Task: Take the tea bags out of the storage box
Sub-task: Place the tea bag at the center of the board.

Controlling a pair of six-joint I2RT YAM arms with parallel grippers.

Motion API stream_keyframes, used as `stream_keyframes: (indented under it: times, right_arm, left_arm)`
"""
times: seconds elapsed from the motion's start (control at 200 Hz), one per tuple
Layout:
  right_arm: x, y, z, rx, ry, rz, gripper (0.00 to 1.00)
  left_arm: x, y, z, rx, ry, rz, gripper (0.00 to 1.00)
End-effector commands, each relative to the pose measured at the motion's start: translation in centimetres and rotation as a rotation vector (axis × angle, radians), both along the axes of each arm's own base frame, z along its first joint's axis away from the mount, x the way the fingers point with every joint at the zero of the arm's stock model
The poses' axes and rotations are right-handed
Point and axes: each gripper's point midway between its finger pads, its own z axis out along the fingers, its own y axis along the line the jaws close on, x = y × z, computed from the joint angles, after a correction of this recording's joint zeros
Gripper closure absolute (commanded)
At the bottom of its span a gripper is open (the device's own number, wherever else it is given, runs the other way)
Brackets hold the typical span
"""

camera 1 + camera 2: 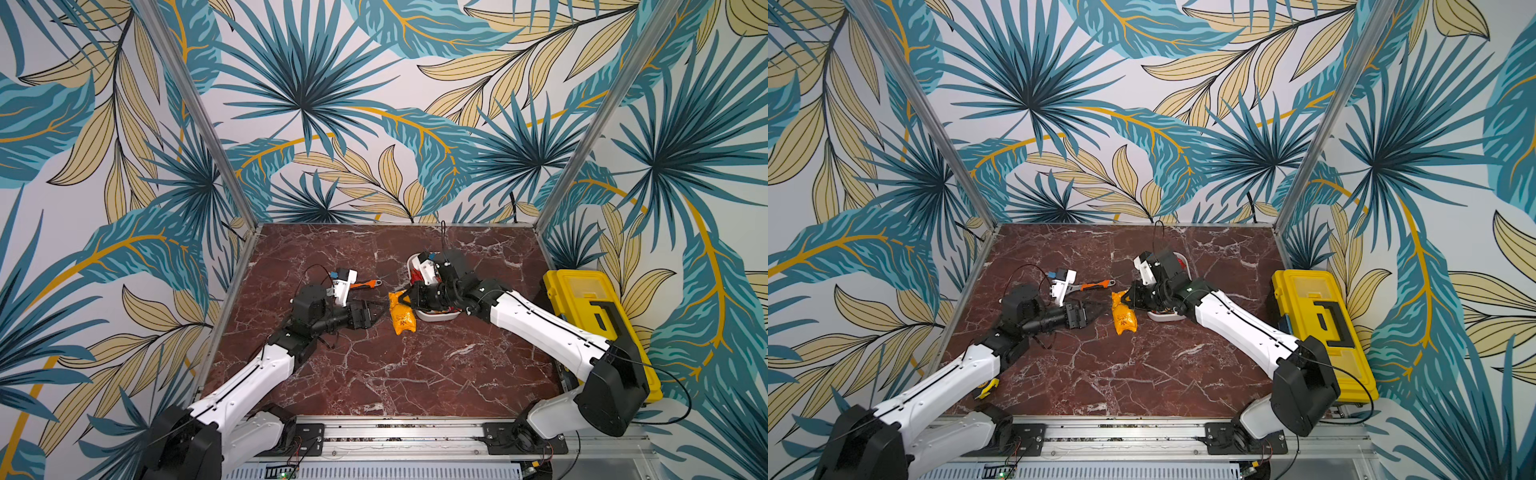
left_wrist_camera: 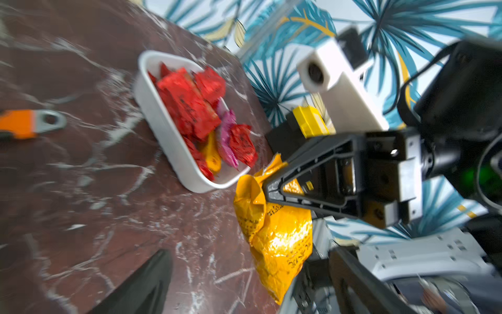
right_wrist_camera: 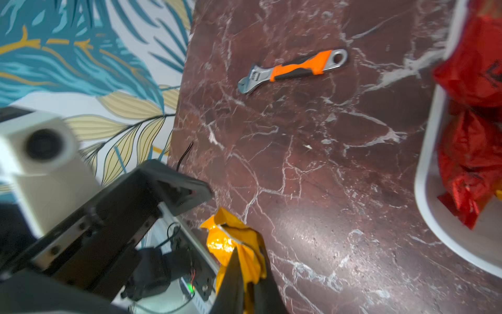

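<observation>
A large orange-yellow foil tea bag [image 1: 402,319] [image 1: 1124,320] hangs by its crumpled top from my right gripper [image 1: 406,297] [image 3: 251,271], which is shut on it just left of the storage box [image 1: 436,318]. My left gripper [image 1: 381,312] [image 2: 244,282] is open, its fingers spread just left of the bag without gripping it. The white storage box [image 2: 163,122] [image 3: 429,190] holds several red, magenta and yellow tea bags [image 2: 190,103] [image 3: 472,152]. In both top views my right arm hides most of the box.
An orange-handled wrench [image 1: 365,284] [image 3: 296,68] lies on the marble table behind my left gripper. A yellow toolbox [image 1: 590,307] [image 1: 1316,307] stands at the right edge. Metal frame posts rise at the table's back corners.
</observation>
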Motion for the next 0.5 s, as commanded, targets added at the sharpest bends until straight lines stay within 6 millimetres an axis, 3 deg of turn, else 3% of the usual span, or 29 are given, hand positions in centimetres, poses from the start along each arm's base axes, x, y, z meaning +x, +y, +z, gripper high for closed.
stream_keyframes:
  times: [0.0, 0.105, 0.125, 0.26, 0.396, 0.496]
  right_arm:
    - [1.6, 1.1, -0.6, 0.021, -0.052, -0.163, 0.93]
    - [1.4, 4.1, -1.9, 0.013, -0.055, -0.179, 0.93]
    - [0.4, 5.5, -2.2, 0.014, -0.049, -0.156, 0.93]
    - [-1.0, 10.8, -4.7, 0.026, -0.008, -0.132, 0.93]
    - [-2.0, 15.5, -7.2, 0.029, 0.031, -0.106, 0.93]
    - [-2.5, 17.7, -8.5, 0.034, 0.053, -0.106, 0.92]
  left_arm:
    - [1.0, 6.4, -4.5, 0.128, 0.148, 0.38, 0.01]
    - [-0.1, 10.8, -6.0, 0.185, 0.203, 0.585, 0.01]
    - [-0.4, 11.5, -6.1, 0.19, 0.209, 0.616, 0.01]
    - [-2.9, 15.4, -6.9, 0.25, 0.232, 0.771, 0.0]
    - [-4.7, 17.7, -6.9, 0.268, 0.226, 0.861, 0.0]
    - [-5.3, 18.3, -6.6, 0.26, 0.219, 0.887, 0.0]
